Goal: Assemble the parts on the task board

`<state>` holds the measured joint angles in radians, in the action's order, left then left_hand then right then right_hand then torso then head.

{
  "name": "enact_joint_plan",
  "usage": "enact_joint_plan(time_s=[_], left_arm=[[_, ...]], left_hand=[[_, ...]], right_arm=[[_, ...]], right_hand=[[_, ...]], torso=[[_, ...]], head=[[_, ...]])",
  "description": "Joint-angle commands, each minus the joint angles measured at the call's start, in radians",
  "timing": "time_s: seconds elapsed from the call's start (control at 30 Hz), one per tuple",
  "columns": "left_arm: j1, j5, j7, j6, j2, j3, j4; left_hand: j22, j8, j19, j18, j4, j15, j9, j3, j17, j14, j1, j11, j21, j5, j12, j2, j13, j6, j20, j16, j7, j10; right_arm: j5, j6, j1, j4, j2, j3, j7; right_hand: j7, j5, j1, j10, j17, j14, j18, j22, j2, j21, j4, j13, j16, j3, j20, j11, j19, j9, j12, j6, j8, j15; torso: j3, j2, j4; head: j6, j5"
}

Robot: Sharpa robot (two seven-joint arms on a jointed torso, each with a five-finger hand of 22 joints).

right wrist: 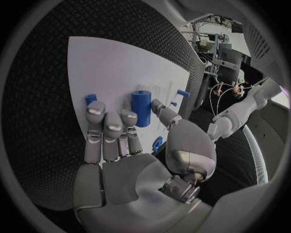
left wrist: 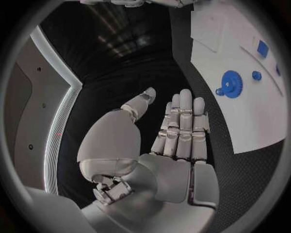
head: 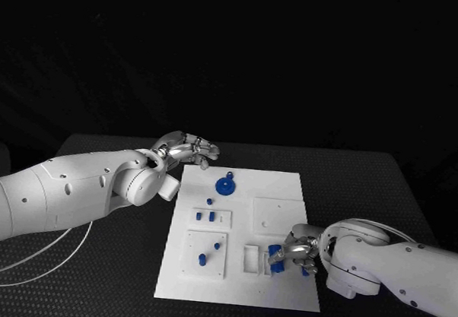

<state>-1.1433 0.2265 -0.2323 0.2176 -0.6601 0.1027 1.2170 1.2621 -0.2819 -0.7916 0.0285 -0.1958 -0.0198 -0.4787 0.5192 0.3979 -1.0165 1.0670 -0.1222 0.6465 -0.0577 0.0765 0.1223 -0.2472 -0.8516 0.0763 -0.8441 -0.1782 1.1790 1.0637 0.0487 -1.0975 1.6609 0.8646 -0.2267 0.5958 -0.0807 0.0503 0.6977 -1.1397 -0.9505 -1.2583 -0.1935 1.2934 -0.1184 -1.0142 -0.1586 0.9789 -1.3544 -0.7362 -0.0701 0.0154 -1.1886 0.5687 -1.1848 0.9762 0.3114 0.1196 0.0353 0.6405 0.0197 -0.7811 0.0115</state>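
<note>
The white task board (head: 281,191) lies in the middle of the black table. On it are a blue gear (head: 226,183), a small blue peg (head: 211,201), two blue pieces (head: 204,216) side by side and more blue pieces (head: 205,258) nearer me. My right hand (head: 294,251) is over the board's near right part. In the right wrist view its thumb and a finger pinch a blue cylinder (right wrist: 141,108) sideways above the board (right wrist: 115,68). My left hand (head: 186,150) hovers off the board's far left corner, fingers straight and holding nothing (left wrist: 179,131); the gear (left wrist: 231,83) lies beside it.
A small blue piece (right wrist: 90,98) lies just past my right fingertips, and another blue peg (right wrist: 182,93) is beyond the thumb. A raised white square plate (head: 279,216) sits on the board's right side. A white cable (head: 48,258) trails on the table under my left arm.
</note>
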Motion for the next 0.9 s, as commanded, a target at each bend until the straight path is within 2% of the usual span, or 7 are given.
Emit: enact_joint_plan(time_s=[0.03,0.13,0.2,0.43,0.7,0.8,0.9], left_arm=[[0.0,-0.005,-0.007,-0.014,0.0,-0.001,0.002],[0.0,-0.005,-0.006,-0.013,0.0,-0.001,0.001],[0.0,-0.005,-0.006,-0.013,-0.001,-0.001,0.001],[0.0,-0.005,-0.006,-0.012,-0.002,-0.001,0.001],[-0.001,-0.005,-0.005,-0.012,-0.001,-0.001,0.003],[-0.001,-0.005,-0.005,-0.012,0.0,-0.001,0.002],[-0.001,-0.005,-0.006,-0.013,0.001,-0.001,0.004]], left_hand=[[0.001,-0.004,-0.004,0.01,0.006,0.0,0.002,-0.002,0.001,-0.005,-0.009,0.001,-0.004,-0.005,0.0,0.0,0.001,0.006,0.003,0.006,0.002,-0.009],[0.001,-0.004,-0.004,0.01,0.006,0.0,0.002,-0.002,0.002,-0.005,-0.008,0.001,-0.004,-0.005,0.0,0.0,0.001,0.006,0.003,0.006,0.002,-0.009],[0.002,-0.004,-0.004,0.01,0.005,0.0,0.002,-0.002,0.002,-0.005,-0.008,0.001,-0.004,-0.005,0.0,0.0,0.001,0.006,0.003,0.006,0.002,-0.009],[0.002,-0.005,-0.004,0.011,0.005,0.0,0.001,-0.002,0.003,-0.005,-0.007,0.001,-0.004,-0.005,0.0,0.0,0.001,0.005,0.003,0.006,0.003,-0.009],[0.003,-0.005,-0.004,0.011,0.004,0.0,0.001,-0.002,0.003,-0.005,-0.006,0.001,-0.005,-0.005,0.0,0.001,0.001,0.004,0.003,0.007,0.003,-0.009],[0.003,-0.006,-0.004,0.011,0.004,0.0,0.001,-0.002,0.003,-0.005,-0.006,0.001,-0.005,-0.006,0.0,0.001,0.001,0.004,0.003,0.007,0.003,-0.009],[0.003,-0.006,-0.004,0.011,0.004,0.0,0.001,-0.002,0.004,-0.005,-0.006,0.001,-0.005,-0.006,0.0,0.001,0.001,0.004,0.003,0.007,0.003,-0.009]], right_arm=[[-0.002,0.023,0.005,0.011,0.011,-0.004,0.009],[-0.01,0.041,0.0,0.037,0.031,-0.003,0.01],[-0.02,0.05,-0.017,0.053,0.04,-0.003,0.01],[-0.05,0.063,-0.061,0.085,0.056,-0.003,0.01],[-0.099,0.032,-0.066,0.069,0.015,-0.003,0.01],[-0.119,0.016,-0.066,0.055,-0.008,-0.004,0.01],[-0.13,0.003,-0.063,0.046,-0.027,-0.012,0.009]], right_hand=[[-0.014,-0.002,-0.005,-0.011,-0.002,-0.008,-0.068,-0.002,0.005,-0.006,-0.008,0.002,0.006,-0.003,0.006,0.001,0.0,0.001,0.006,0.015,0.009,0.002],[-0.013,-0.002,-0.011,-0.014,-0.004,-0.009,-0.068,-0.002,0.001,-0.007,-0.01,0.002,0.007,-0.005,0.008,0.002,-0.001,0.001,0.007,0.019,0.01,0.003],[-0.012,-0.002,-0.017,-0.018,-0.01,-0.012,-0.068,-0.003,-0.011,-0.008,-0.011,0.002,0.007,-0.009,0.008,0.004,-0.003,0.001,0.009,0.024,0.01,0.004],[-0.009,-0.002,-0.025,-0.024,-0.022,-0.019,-0.068,-0.004,-0.015,-0.01,-0.008,0.002,0.005,-0.015,0.008,0.006,-0.006,0.002,0.012,0.033,0.012,0.006],[-0.008,-0.002,-0.031,-0.026,-0.025,-0.02,-0.068,-0.005,-0.016,-0.011,-0.007,0.002,0.006,-0.017,0.009,0.007,-0.007,0.002,0.015,0.037,0.012,0.007],[-0.008,-0.002,-0.036,-0.026,-0.024,-0.018,-0.068,-0.005,-0.017,-0.011,-0.006,0.003,0.007,-0.016,0.009,0.008,-0.006,0.002,0.017,0.037,0.011,0.007],[-0.008,-0.002,-0.042,-0.025,-0.025,-0.018,-0.068,-0.006,-0.015,-0.011,-0.005,0.003,0.009,-0.015,0.01,0.008,-0.005,0.001,0.019,0.038,0.01,0.008]], torso=[[-0.0004,0.0,0.0],[0.0001,0.0,0.0003],[0.0,-0.001,0.0008],[-0.0004,0.0,0.0018],[0.0006,0.001,-0.0019],[-0.0005,0.001,-0.0018],[-0.0015,0.002,-0.0018]], head=[[0.002,0.002],[0.002,0.004],[0.003,0.005],[0.002,0.009],[0.001,0.016],[-0.001,0.018],[-0.002,0.018]])
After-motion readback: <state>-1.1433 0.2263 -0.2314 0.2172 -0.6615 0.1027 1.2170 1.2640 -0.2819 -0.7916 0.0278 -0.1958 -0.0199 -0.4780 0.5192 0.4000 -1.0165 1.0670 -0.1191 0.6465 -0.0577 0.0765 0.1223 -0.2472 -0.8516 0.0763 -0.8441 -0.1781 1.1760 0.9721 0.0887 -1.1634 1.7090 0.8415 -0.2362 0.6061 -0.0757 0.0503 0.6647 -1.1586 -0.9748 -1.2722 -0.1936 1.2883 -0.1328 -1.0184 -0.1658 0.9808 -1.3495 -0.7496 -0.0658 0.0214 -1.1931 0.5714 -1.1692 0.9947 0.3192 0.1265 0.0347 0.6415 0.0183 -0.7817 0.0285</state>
